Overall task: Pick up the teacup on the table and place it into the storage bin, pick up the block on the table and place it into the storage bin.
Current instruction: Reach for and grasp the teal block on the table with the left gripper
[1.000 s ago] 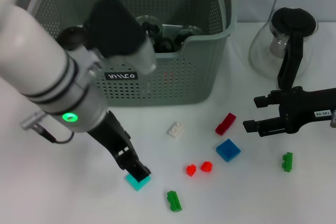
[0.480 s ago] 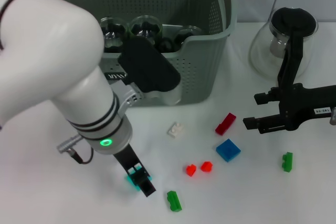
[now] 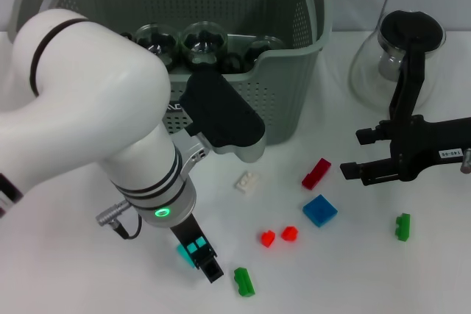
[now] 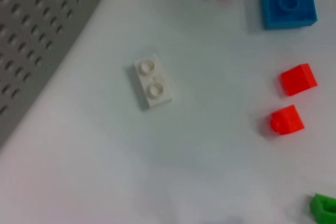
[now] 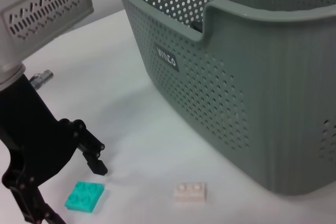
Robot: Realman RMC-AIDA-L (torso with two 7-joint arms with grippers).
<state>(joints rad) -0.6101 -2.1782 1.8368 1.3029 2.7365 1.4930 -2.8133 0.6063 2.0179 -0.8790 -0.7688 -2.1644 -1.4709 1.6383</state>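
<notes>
A white table [image 3: 66, 270] carries everything here, with the storage bin [image 3: 294, 71] at its far side and loose blocks scattered in front of it. Glass teacups [image 3: 202, 38] already sit inside the bin, and no teacup shows on the table, so the cup half of the task looks done. The block half is not: the teal block [image 5: 84, 196] lies flat on the table, near the front and well short of the bin. The left hand [image 5: 68, 179] is low over it with its fingers spread wide, one at each side, not yet closed on the block (so I judge this the start of a grasp). A white block [image 3: 246, 182], a dark red one [image 3: 316, 173], a blue one [image 3: 319, 209], two small red ones [image 3: 278, 236] and two green ones [image 3: 243, 282] are also left out. The right hand [image 3: 349, 173] hangs idle to the right, open and empty, just in front of the glass pitcher [image 3: 397, 53].

The head view half hides the teal block behind the left fingers; the right wrist view shows it clear, apart from both fingers. The left wrist view misses it altogether and shows only the other blocks and the bin's wall.
</notes>
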